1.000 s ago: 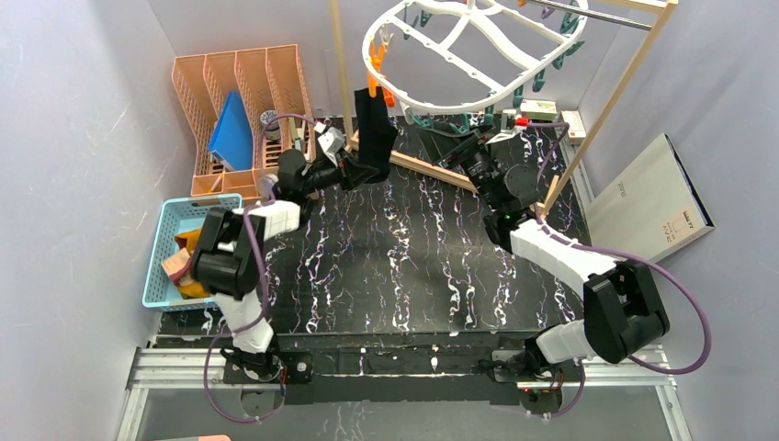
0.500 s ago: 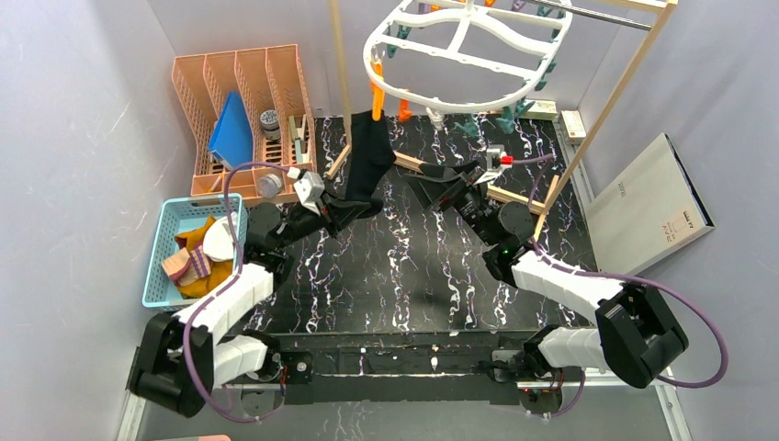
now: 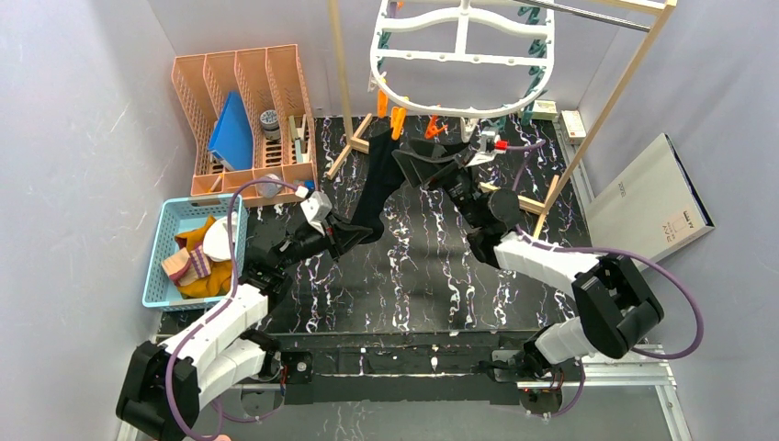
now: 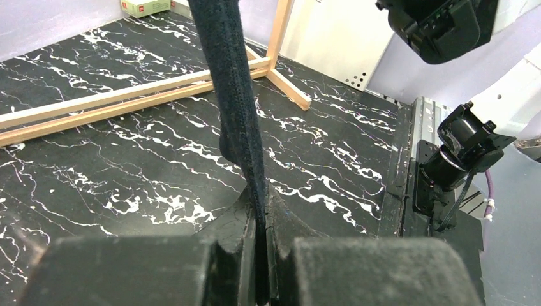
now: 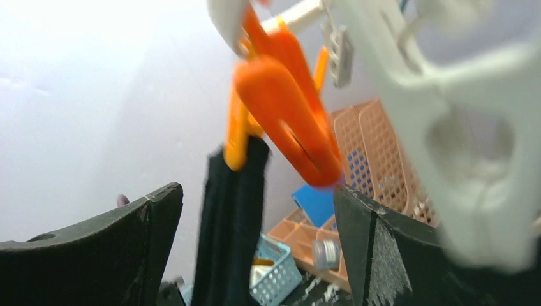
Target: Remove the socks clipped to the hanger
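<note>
The white oval hanger (image 3: 464,60) hangs at the top centre, orange and teal clips along its rim. One black sock (image 3: 377,179) hangs from an orange clip (image 3: 397,119) and is stretched down and left. My left gripper (image 3: 354,230) is shut on its lower end; in the left wrist view the sock (image 4: 233,83) runs up from between the closed jaws of the gripper (image 4: 260,255). My right gripper (image 3: 436,161) is open just below the clip. In the right wrist view the gripper (image 5: 255,191) has its jaws on either side of the sock (image 5: 233,217), under the orange clip (image 5: 287,108) and the hanger rim (image 5: 446,115).
A light blue basket (image 3: 165,216) at the left holds several removed socks (image 3: 197,262). A peach organiser (image 3: 243,101) stands behind it. The wooden frame (image 3: 606,101) has base bars (image 3: 514,197) on the black marble mat. A white box (image 3: 648,197) lies at the right.
My left gripper has pulled the sock's lower end towards the near side, stretching it. The hanger has swung round. My right gripper has come up under the orange clip.
</note>
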You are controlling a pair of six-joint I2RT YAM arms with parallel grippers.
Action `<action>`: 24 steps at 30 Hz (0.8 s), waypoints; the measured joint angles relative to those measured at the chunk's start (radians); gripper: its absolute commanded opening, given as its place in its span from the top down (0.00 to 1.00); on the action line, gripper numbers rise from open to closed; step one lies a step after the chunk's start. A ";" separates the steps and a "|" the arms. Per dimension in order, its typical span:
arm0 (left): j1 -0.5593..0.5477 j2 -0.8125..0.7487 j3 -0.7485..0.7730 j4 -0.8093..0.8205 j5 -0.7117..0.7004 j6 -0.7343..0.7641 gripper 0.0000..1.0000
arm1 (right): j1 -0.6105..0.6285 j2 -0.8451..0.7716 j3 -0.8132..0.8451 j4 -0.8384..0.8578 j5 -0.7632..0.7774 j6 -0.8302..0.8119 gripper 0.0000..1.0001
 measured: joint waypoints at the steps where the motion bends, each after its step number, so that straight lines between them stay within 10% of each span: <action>1: -0.002 0.001 0.000 -0.006 -0.001 0.000 1.00 | 0.000 0.008 0.016 0.008 0.003 0.001 0.06; 24: -0.050 0.060 0.024 -0.013 -0.011 -0.008 1.00 | 0.001 0.149 0.215 0.133 0.005 0.066 0.33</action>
